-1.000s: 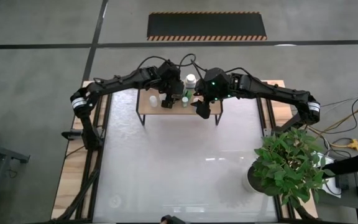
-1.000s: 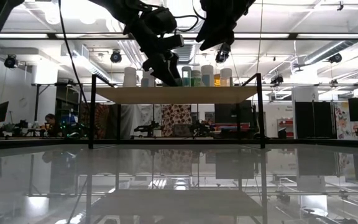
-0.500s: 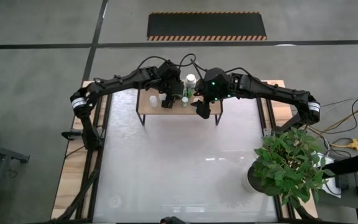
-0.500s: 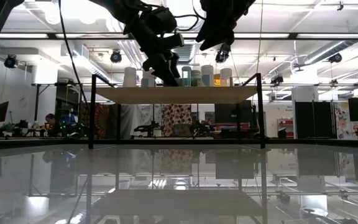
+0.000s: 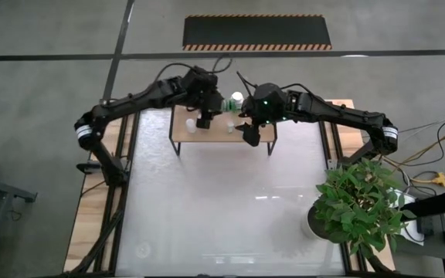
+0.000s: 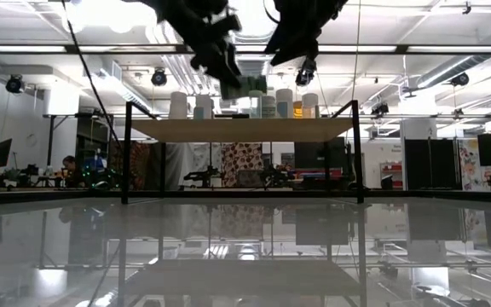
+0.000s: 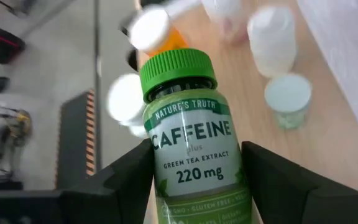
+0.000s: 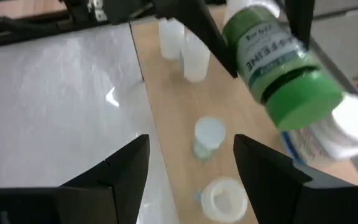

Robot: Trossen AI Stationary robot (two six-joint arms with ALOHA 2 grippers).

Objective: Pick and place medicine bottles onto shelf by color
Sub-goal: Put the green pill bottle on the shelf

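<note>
The light-wood shelf (image 5: 222,133) stands at the table's far edge on thin black legs. Several white and clear medicine bottles (image 6: 178,104) and an orange one (image 7: 166,40) stand on it. My left gripper (image 7: 194,171) is above the shelf (image 6: 241,130) and shut on a green-capped bottle (image 7: 188,143), which also shows green in the low view (image 6: 254,83). To its right, my right gripper (image 8: 191,162) hovers open over the shelf (image 8: 166,106) with nothing between its fingers. The green bottle (image 8: 278,56) hangs just ahead of it. My left gripper pinches the green bottle's body between its two fingers (image 7: 129,177), one on each side of the lower label (image 7: 191,180). The fingers slant downward at it. The bottle is lifted clear of the shelf, tipped on its side, its green cap (image 7: 178,71) toward my right gripper.
A potted green plant (image 5: 358,205) stands at the table's near right. The glossy white tabletop (image 5: 222,201) stretches in front of the shelf. Small clear bottles (image 8: 207,137) stand on the shelf below my right gripper.
My left gripper has risen from shelf height and carried the green bottle up with it. The bottle stood among the others on the shelf and now hangs clear above it.
</note>
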